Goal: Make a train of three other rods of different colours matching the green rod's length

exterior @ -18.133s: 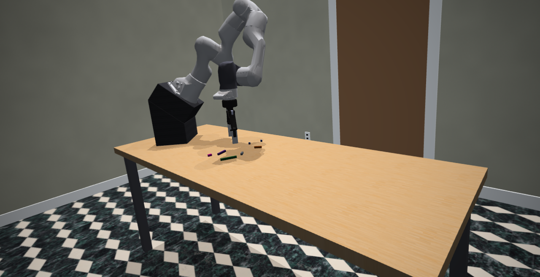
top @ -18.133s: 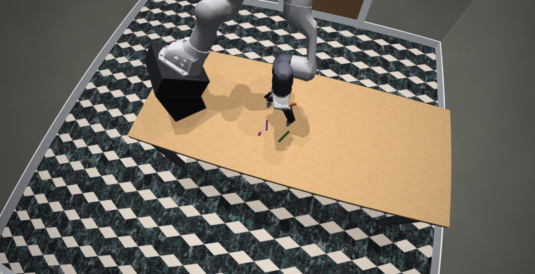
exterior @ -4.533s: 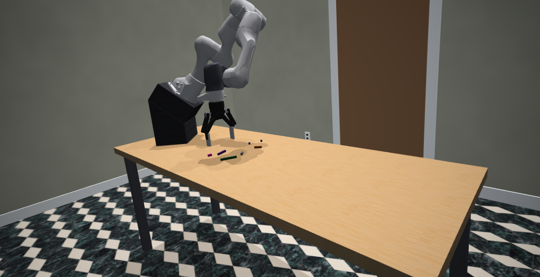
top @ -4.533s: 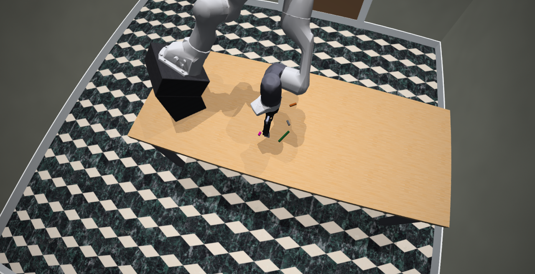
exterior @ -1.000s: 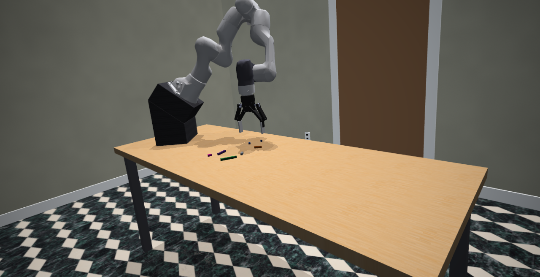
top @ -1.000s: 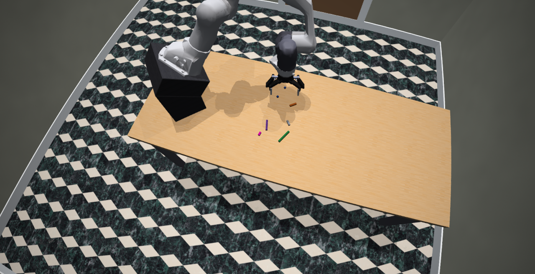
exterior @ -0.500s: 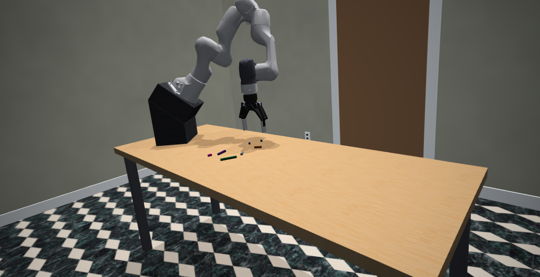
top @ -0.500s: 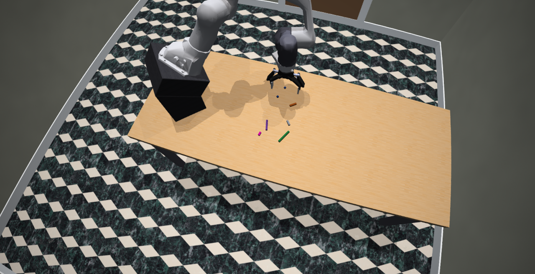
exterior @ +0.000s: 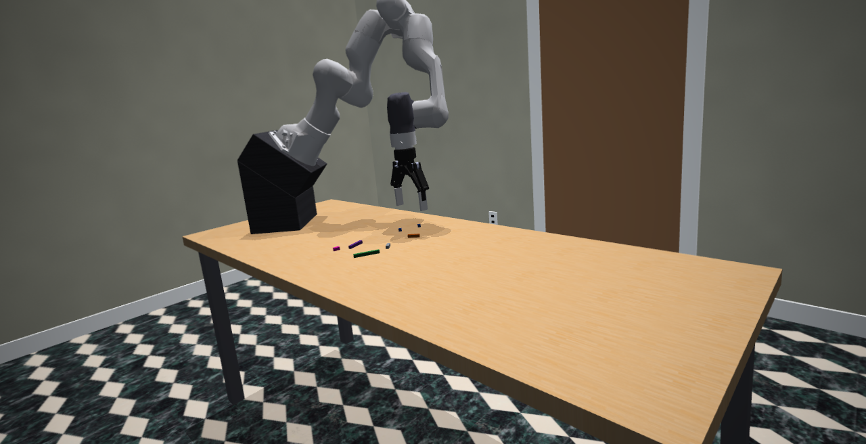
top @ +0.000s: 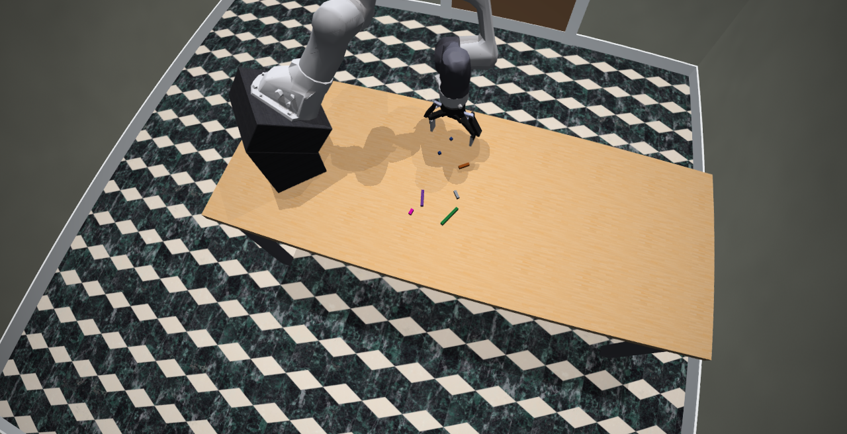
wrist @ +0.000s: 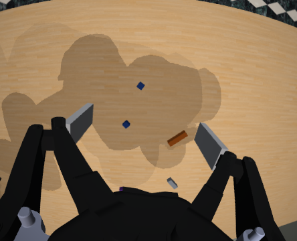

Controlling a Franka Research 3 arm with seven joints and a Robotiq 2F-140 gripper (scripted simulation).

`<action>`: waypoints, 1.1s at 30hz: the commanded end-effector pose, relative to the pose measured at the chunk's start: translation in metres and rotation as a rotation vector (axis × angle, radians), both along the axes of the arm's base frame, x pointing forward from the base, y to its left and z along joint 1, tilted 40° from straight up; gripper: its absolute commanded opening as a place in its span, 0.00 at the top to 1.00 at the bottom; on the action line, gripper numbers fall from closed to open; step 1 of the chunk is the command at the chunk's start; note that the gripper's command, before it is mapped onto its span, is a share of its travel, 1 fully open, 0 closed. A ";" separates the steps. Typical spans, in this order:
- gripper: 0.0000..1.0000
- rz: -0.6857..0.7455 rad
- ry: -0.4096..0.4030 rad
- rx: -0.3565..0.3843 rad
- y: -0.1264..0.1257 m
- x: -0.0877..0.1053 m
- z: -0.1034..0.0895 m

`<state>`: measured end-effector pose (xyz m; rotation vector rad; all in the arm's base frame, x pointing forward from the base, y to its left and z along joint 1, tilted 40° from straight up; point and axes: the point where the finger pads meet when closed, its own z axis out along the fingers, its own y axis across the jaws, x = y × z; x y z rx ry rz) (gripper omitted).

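Observation:
My gripper (top: 451, 134) (exterior: 411, 201) (wrist: 146, 122) is open and empty, hanging above the table (top: 592, 241) (exterior: 544, 296) (wrist: 255, 49). Below it lie two small blue rods, one (top: 451, 138) (exterior: 419, 225) (wrist: 140, 86) farther back and one (top: 439, 152) (exterior: 400, 229) (wrist: 126, 124) nearer. An orange rod (top: 463, 165) (exterior: 413, 235) (wrist: 177, 138) lies just to the side. Farther towards the front lie a grey rod (top: 456, 194) (exterior: 387, 246) (wrist: 172, 183), a purple rod (top: 422, 197) (exterior: 355, 243), a magenta rod (top: 411, 211) (exterior: 335, 248) and the green rod (top: 449, 216) (exterior: 366, 253). All lie flat and apart.
The arm's black base (top: 278, 129) (exterior: 275, 187) stands at the table's left back corner. The table's long right part stretches away from the rods. A checkered floor lies around it.

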<state>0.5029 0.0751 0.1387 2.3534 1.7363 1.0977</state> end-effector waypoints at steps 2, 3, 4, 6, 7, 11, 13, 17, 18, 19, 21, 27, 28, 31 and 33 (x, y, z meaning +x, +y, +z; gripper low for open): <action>0.00 -0.132 0.092 0.080 0.005 -0.003 0.003; 0.00 -0.142 0.097 0.087 0.006 -0.003 0.003; 0.00 -0.152 0.101 0.093 0.007 -0.003 0.004; 0.00 -0.172 0.110 0.107 0.009 -0.004 0.006; 0.00 -0.182 0.114 0.113 0.011 -0.005 0.006; 0.00 -0.222 0.132 0.140 0.015 -0.006 0.009; 0.00 -0.222 0.132 0.140 0.015 -0.006 0.009; 0.00 -0.282 0.157 0.180 0.022 -0.009 0.013; 0.00 -0.291 0.161 0.187 0.023 -0.009 0.014; 0.00 -0.301 0.166 0.193 0.024 -0.010 0.015; 0.00 -0.321 0.174 0.207 0.027 -0.011 0.016; 0.00 -0.365 0.192 0.237 0.032 -0.013 0.019; 0.00 -0.366 0.193 0.237 0.032 -0.013 0.019; 0.85 -0.366 0.193 0.237 0.032 -0.013 0.019; 0.85 -0.366 0.193 0.237 0.032 -0.013 0.019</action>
